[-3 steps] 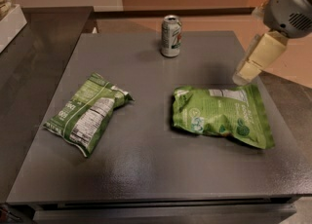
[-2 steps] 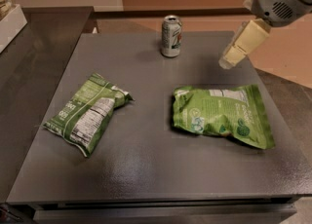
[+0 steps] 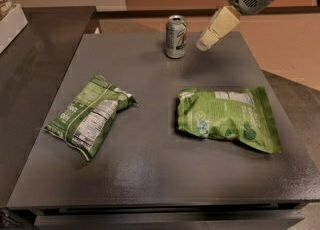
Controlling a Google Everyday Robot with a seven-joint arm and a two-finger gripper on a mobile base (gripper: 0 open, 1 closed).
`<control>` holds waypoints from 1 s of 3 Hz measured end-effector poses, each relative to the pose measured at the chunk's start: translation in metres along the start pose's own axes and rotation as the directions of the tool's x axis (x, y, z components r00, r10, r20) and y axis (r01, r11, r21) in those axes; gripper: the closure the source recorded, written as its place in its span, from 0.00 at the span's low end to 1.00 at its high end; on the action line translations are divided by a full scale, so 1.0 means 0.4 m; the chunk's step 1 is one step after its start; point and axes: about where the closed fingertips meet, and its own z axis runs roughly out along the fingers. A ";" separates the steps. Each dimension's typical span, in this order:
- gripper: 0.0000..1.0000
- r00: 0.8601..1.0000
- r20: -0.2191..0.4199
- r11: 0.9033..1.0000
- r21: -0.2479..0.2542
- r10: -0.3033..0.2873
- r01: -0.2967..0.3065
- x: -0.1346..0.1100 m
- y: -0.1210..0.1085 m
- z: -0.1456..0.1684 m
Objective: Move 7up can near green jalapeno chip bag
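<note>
The 7up can (image 3: 176,36) stands upright near the back edge of the dark table (image 3: 150,174). The green jalapeno chip bag (image 3: 89,115), olive green with a white nutrition panel, lies at the left of the table. My gripper (image 3: 203,44) hangs above the back of the table, a short way to the right of the can and apart from it, with cream-coloured fingers pointing down-left. It holds nothing.
A wider, brighter lime-green chip bag (image 3: 227,117) lies at the right of the table. A white box (image 3: 11,21) sits on the dark counter at the far left. Tan floor shows behind and to the right.
My gripper has moved left and toward the back of the table, from over the lime-green bag's far corner to just right of the can. The can and both bags have not moved.
</note>
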 end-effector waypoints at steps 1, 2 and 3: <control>0.00 1.000 0.023 1.000 0.002 0.017 -0.017 -0.045 -0.040 0.084; 0.00 0.999 0.031 0.999 0.003 0.038 -0.038 -0.077 -0.080 0.160; 0.00 0.997 0.039 0.998 -0.005 0.069 -0.069 -0.098 -0.115 0.226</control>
